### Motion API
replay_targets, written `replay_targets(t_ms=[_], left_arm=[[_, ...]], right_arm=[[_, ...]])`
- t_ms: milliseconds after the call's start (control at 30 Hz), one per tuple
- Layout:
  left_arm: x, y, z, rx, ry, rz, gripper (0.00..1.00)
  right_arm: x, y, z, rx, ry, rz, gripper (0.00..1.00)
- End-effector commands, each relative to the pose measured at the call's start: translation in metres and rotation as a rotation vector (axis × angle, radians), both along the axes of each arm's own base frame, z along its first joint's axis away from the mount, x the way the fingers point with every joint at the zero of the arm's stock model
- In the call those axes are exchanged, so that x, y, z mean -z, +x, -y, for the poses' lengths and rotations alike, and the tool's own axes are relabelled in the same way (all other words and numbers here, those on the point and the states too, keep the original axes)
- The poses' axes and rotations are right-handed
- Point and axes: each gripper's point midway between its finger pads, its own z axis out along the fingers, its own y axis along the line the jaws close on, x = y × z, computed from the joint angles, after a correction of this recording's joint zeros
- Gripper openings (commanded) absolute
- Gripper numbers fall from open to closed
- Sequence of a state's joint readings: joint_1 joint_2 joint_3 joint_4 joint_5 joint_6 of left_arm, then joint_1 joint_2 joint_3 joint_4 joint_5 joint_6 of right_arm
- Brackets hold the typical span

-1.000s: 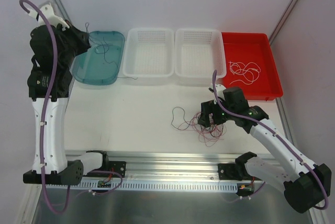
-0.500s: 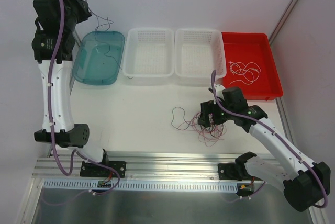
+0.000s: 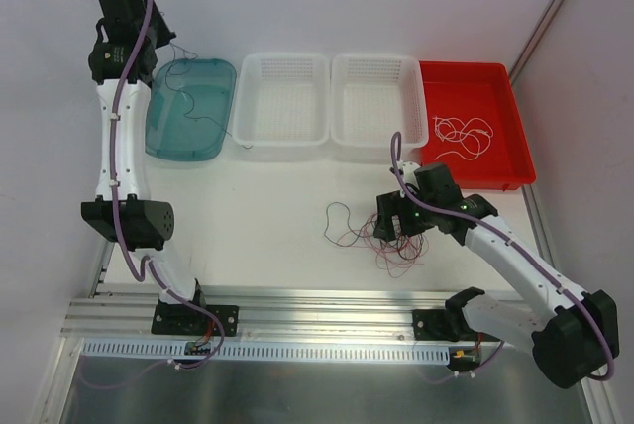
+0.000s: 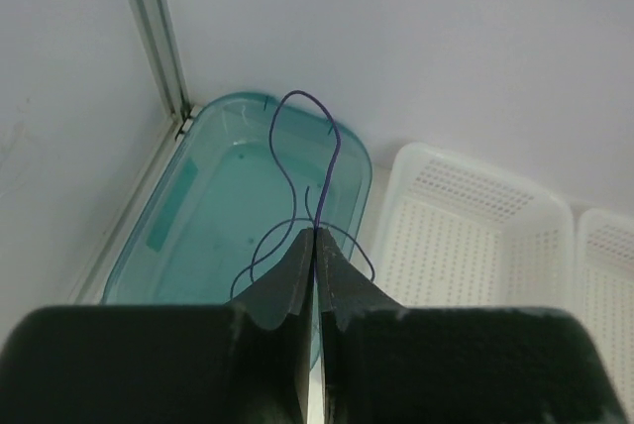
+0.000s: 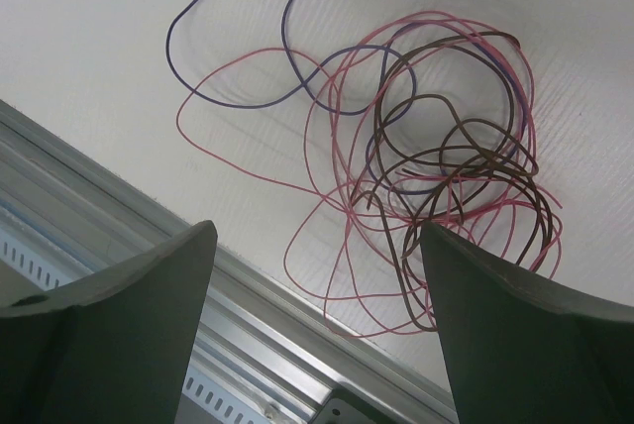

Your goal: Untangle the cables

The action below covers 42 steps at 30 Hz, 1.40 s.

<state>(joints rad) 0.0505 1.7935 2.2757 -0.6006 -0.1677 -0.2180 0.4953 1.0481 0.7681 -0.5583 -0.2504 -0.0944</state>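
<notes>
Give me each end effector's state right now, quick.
Left end effector: closed on a purple wire.
Right end effector: open, holding nothing, above the tangle of pink and brown wires.

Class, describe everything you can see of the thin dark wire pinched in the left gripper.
The wire is hair-thin, dark purple, smooth and flexible, apparently plastic-coated. The left gripper, shut, pinches it between its fingertips. Beyond them one part arches in a tall narrow loop; other curls trail below, over the teal tray. Whether they touch the tray cannot be told.
</notes>
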Motion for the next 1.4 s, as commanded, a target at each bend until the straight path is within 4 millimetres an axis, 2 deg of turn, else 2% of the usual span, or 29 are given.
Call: replay_targets(t_ms=[0, 100, 200, 233, 300, 333, 400, 433, 533, 567, 600, 667, 700, 800, 867, 967, 1000, 1033, 1067, 1100, 1133, 1167, 1200, 1267, 1300, 1367], left_arm=[[-0.003, -0.002, -0.011, -0.046, 0.036, 0.012, 0.00], [0.010, -0.002, -0.022, -0.107, 0.058, -0.021, 0.00], [0.038, 0.006, -0.028, -0.131, 0.065, -0.086, 0.00], [0.059, 0.010, -0.032, -0.150, 0.066, -0.131, 0.00], [0.082, 0.014, -0.034, -0.165, 0.067, -0.182, 0.00], [0.108, 0.018, -0.037, -0.176, 0.059, -0.236, 0.00], [0.135, 0.021, -0.039, -0.187, 0.048, -0.292, 0.01], [0.157, 0.023, -0.040, -0.196, 0.040, -0.337, 0.02], [0.188, 0.023, -0.049, -0.233, 0.039, -0.400, 0.09], [0.191, 0.023, -0.053, -0.242, 0.038, -0.408, 0.13], [0.198, 0.023, -0.053, -0.241, 0.034, -0.422, 0.26], [0.201, 0.022, -0.052, -0.233, 0.027, -0.429, 0.42], [0.200, 0.020, -0.050, -0.225, 0.021, -0.429, 0.54], [0.195, 0.007, -0.034, -0.158, -0.022, -0.421, 0.68], [0.194, -0.001, -0.020, -0.100, -0.065, -0.421, 0.71], [0.203, -0.024, 0.004, -0.047, -0.110, -0.446, 0.72], [0.210, -0.037, 0.010, -0.043, -0.119, -0.465, 0.72], [0.214, -0.042, 0.024, -0.024, -0.129, -0.474, 0.71], [0.218, -0.048, 0.029, -0.020, -0.131, -0.483, 0.70], [0.230, -0.060, 0.039, -0.006, -0.129, -0.512, 0.69], [0.234, -0.063, 0.053, 0.013, -0.133, -0.512, 0.68], [0.240, -0.068, 0.058, 0.017, -0.135, -0.520, 0.66], [0.256, -0.077, 0.062, 0.015, -0.136, -0.551, 0.66], [0.269, -0.080, 0.071, 0.016, -0.156, -0.559, 0.62], [0.283, -0.085, 0.075, 0.017, -0.167, -0.589, 0.61], [0.292, -0.085, 0.085, 0.022, -0.178, -0.590, 0.60]], right_arm=[[-0.006, 0.004, -0.003, -0.015, 0.005, 0.025, 0.88], [-0.005, 0.004, -0.004, -0.016, 0.002, 0.021, 0.88], [-0.004, 0.004, -0.004, -0.019, 0.003, 0.015, 0.88], [-0.004, 0.004, -0.004, -0.019, 0.005, 0.018, 0.88], [-0.004, 0.004, -0.004, -0.018, 0.006, 0.018, 0.88], [-0.005, 0.003, -0.004, -0.019, 0.006, 0.020, 0.88], [-0.005, 0.003, -0.003, -0.018, 0.004, 0.022, 0.88], [-0.004, 0.002, -0.002, -0.018, -0.001, 0.020, 0.88], [-0.006, 0.000, 0.000, -0.019, -0.004, 0.022, 0.88], [-0.006, -0.001, 0.000, -0.020, -0.001, 0.024, 0.88], [-0.006, -0.002, 0.001, -0.018, -0.003, 0.023, 0.88], [-0.007, -0.003, 0.002, -0.018, -0.002, 0.028, 0.88], [-0.008, -0.003, 0.002, -0.015, -0.002, 0.029, 0.88], [-0.010, -0.005, 0.002, -0.014, 0.007, 0.035, 0.88], [-0.011, -0.005, 0.002, -0.013, 0.010, 0.043, 0.88], [-0.012, -0.005, 0.002, -0.016, 0.014, 0.047, 0.88], [-0.011, -0.005, 0.002, -0.015, 0.015, 0.047, 0.88], [-0.012, -0.005, 0.001, -0.014, 0.019, 0.047, 0.88], [-0.011, -0.005, 0.001, -0.013, 0.018, 0.047, 0.88], [-0.011, -0.005, 0.001, -0.015, 0.022, 0.049, 0.88], [-0.012, -0.005, 0.001, -0.012, 0.025, 0.048, 0.88], [-0.011, -0.006, 0.000, -0.011, 0.026, 0.047, 0.88], [-0.011, -0.005, 0.001, -0.010, 0.027, 0.048, 0.88], [-0.011, -0.006, 0.001, -0.009, 0.027, 0.049, 0.88], [-0.010, -0.007, 0.001, -0.009, 0.027, 0.048, 0.88], [-0.010, -0.007, 0.002, -0.009, 0.024, 0.048, 0.88]])
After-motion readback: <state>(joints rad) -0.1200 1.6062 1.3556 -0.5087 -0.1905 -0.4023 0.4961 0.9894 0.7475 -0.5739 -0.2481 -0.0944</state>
